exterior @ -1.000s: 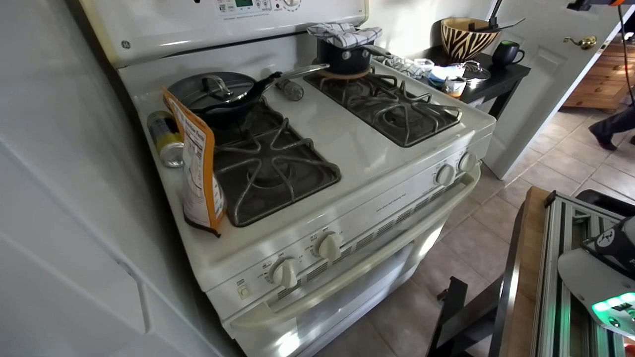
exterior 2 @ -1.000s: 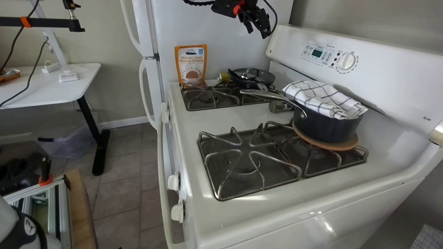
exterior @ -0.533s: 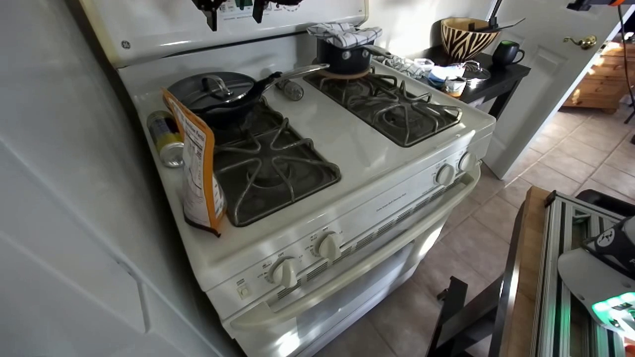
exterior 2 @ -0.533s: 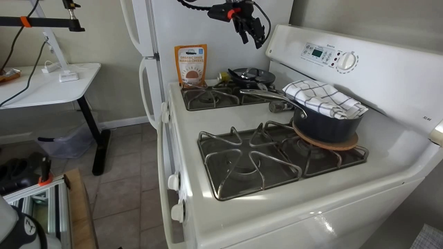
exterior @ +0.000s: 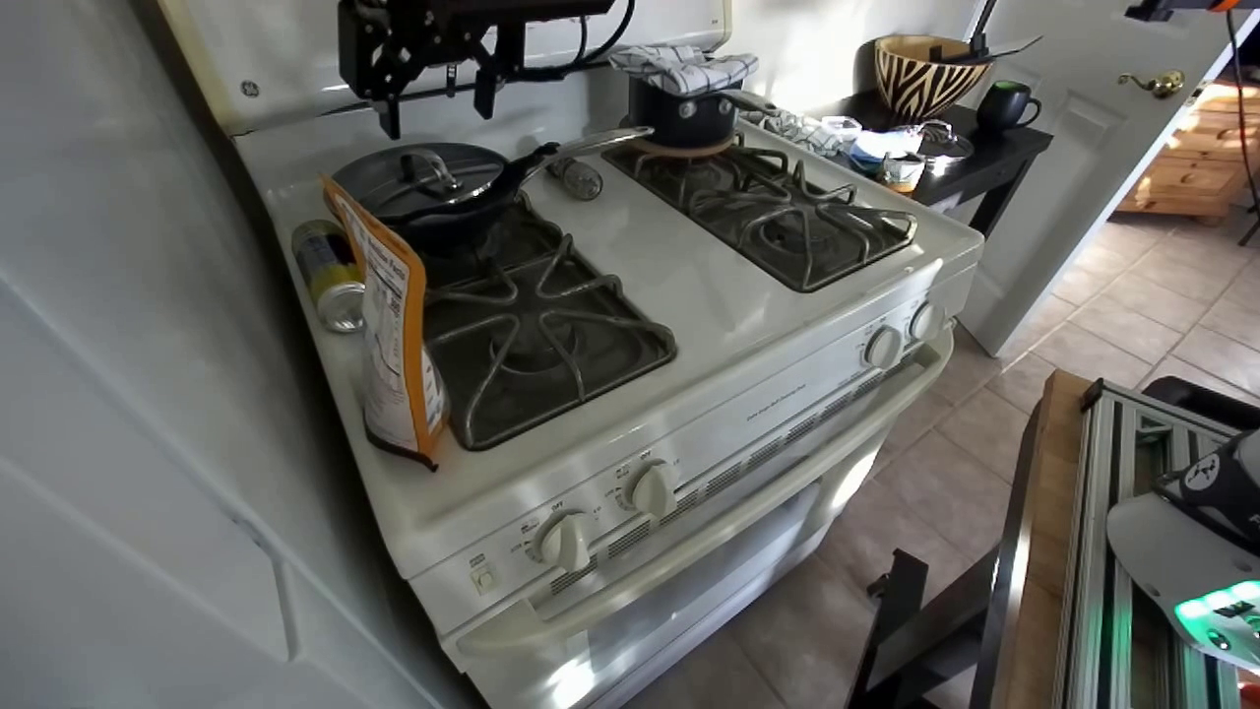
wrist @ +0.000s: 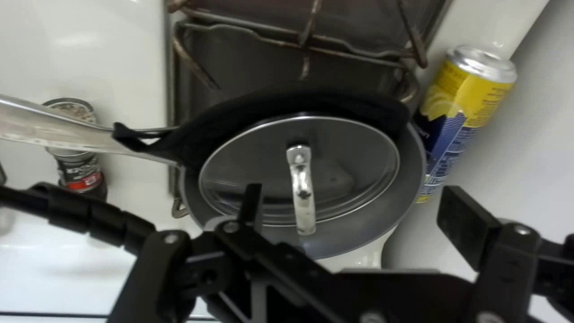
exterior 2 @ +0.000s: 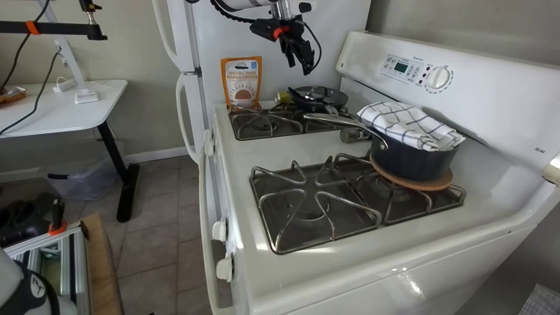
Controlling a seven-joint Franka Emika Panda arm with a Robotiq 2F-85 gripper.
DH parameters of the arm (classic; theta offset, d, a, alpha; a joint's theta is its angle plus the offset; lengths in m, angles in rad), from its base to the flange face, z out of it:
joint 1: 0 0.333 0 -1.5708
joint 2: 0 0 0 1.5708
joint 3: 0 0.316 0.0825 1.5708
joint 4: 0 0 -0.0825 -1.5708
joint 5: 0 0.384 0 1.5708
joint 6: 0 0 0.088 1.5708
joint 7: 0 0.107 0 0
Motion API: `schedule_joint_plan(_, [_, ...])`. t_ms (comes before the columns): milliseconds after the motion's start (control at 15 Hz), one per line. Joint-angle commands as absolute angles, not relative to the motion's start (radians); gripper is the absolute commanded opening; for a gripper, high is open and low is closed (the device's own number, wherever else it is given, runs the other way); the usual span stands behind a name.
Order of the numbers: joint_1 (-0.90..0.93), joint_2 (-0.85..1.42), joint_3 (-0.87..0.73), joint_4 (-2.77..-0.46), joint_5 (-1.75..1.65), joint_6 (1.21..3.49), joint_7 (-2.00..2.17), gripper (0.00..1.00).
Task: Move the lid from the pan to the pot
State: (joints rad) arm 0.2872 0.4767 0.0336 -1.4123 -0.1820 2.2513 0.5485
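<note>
Spread wide, the pincer hangs above the pan, apart from the lid, which lies inside it. Left to right in an exterior view, a yellow-and-blue can lies on its side, an orange-edged pouch stands just right of it, then come the lidded pan and a small jar lying near it. Further right, the pot sits on a round brown mat with a folded checked cloth over its top, and a striped bowl and a dark mug stand on a black worktop.
</note>
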Motion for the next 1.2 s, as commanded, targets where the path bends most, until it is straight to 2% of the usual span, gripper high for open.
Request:
schedule_joint_plan(0, [0.279, 0.562, 0.046, -1.336, -0.135, 2.301, 0.489, 1.00])
schedule_joint_plan(667, [0.295, 0.741, -0.029, -1.119, -0.158, 2.344, 0.491, 1.00])
schedule_joint_plan(867, [0.294, 0.782, -0.048, -1.068, -0.156, 2.314, 0.494, 0.95])
schedule_joint_plan(1000, [0.294, 0.804, -0.056, -1.045, -0.154, 2.296, 0.494, 0.83])
schedule_joint_plan(1067, [0.294, 0.812, -0.059, -1.035, -0.154, 2.284, 0.494, 0.65])
schedule_joint_plan(1133, [0.294, 0.819, -0.060, -1.025, -0.153, 2.271, 0.490, 0.56])
